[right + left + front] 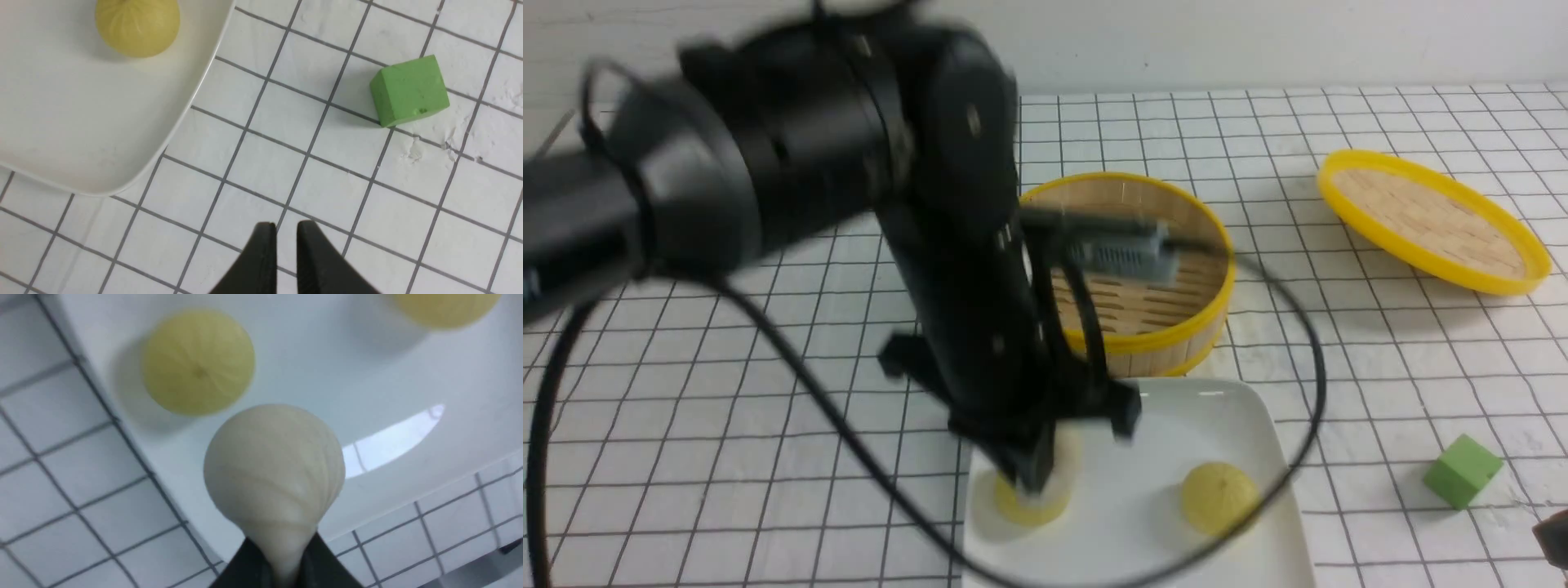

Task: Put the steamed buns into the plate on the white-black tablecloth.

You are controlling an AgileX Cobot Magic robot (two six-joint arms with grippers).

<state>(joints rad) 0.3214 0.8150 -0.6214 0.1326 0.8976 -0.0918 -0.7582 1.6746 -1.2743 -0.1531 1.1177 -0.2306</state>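
Note:
The white plate [1258,408] lies on the white-black tablecloth [1380,359] near the front edge. Two pale yellow steamed buns rest in it, one at the right [1218,495] and one at the left [1029,508]. My left gripper [1033,478] hangs over the plate's left part, just above that left bun. In the left wrist view it [286,563] is shut on a beige-white bun [273,469], pinched at its base, above the plate [367,375] and beside a yellow bun [198,363]. My right gripper [286,230] stands off the plate's corner [81,134], slightly open, holding nothing.
A bamboo steamer base [1143,269] with a yellow rim stands just behind the plate, nothing showing inside. Its woven lid [1429,220] lies at the back right. A green cube [1462,471] sits on the cloth right of the plate. The left arm's cable [1307,343] loops over the plate.

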